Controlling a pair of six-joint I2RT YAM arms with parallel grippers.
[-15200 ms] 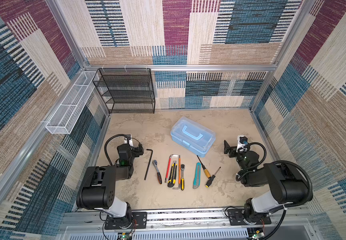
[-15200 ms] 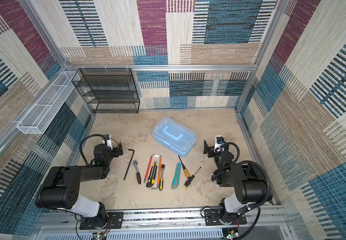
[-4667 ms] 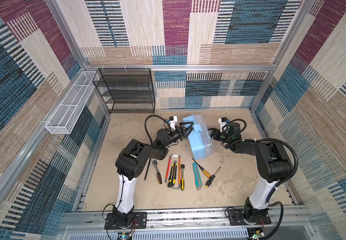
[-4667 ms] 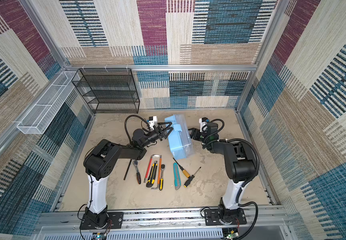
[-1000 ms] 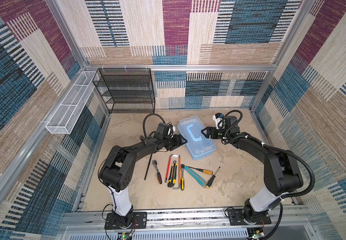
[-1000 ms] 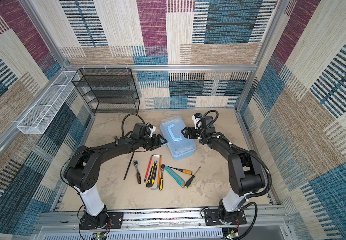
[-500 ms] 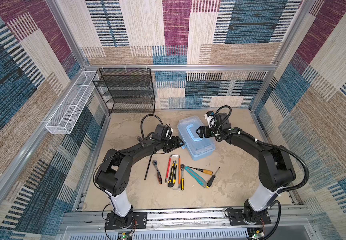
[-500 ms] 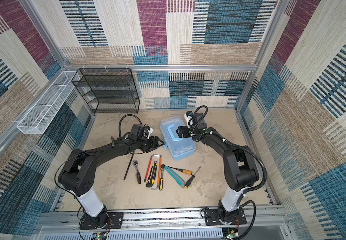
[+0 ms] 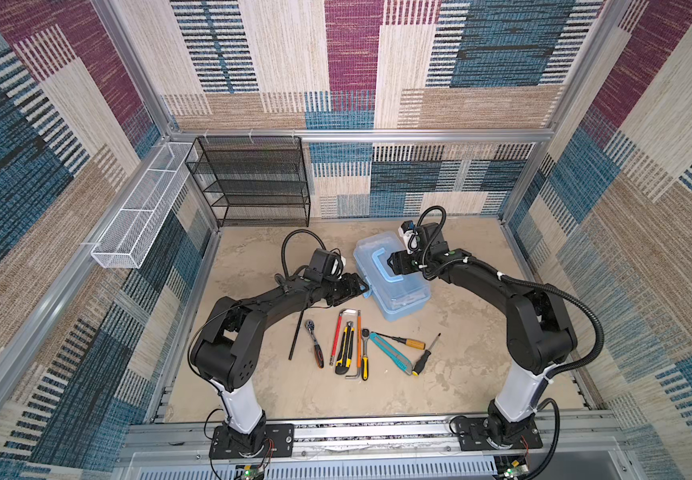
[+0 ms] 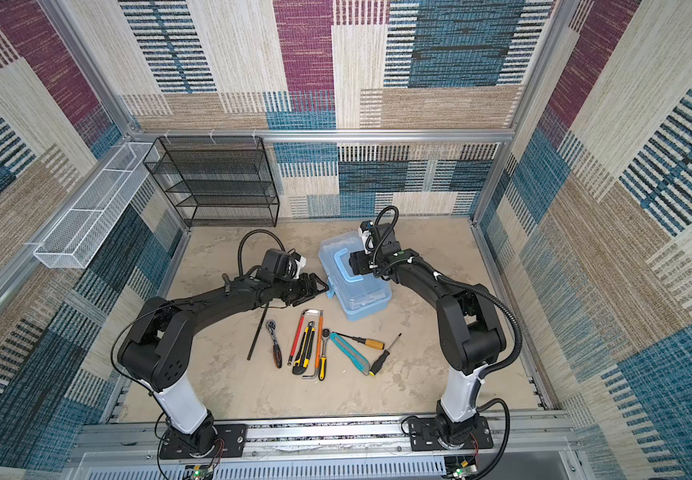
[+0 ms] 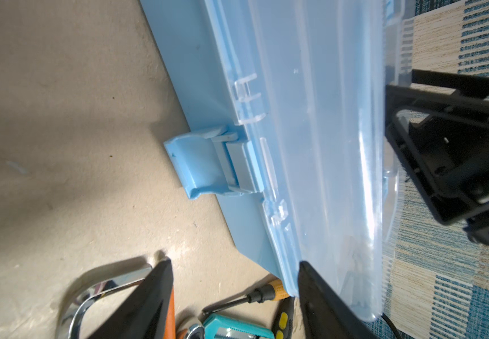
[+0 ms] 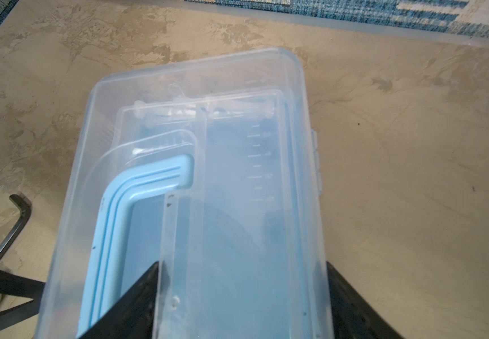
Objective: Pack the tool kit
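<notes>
The tool kit [image 9: 398,291] is a light-blue box with a clear lid [image 12: 237,176] and a blue handle [image 9: 379,266], lying flat mid-table in both top views. Its blue latch [image 11: 205,164] sticks out from the side wall. My left gripper [image 11: 233,264] is open beside that wall, one fingertip [image 11: 310,278] at the lid's corner. My right gripper [image 12: 241,270] reaches over the lid. One finger rests against the ridge beside the handle and the other against the outer hinge edge. Several loose tools lie in front: hex key [image 9: 296,332], ratchet [image 9: 314,343], teal knife [image 9: 390,347], screwdrivers [image 9: 402,341].
A black wire-mesh rack [image 9: 252,183] stands at the back left. A white wire basket [image 9: 140,216] hangs on the left wall. Aluminium frame rails edge the table. Bare tabletop lies right of the box and in front of the tools.
My right gripper has moved left from the box's right side onto the lid, and its jaws have narrowed against it. The left arm has reached over to the box's side, and the box has turned in place.
</notes>
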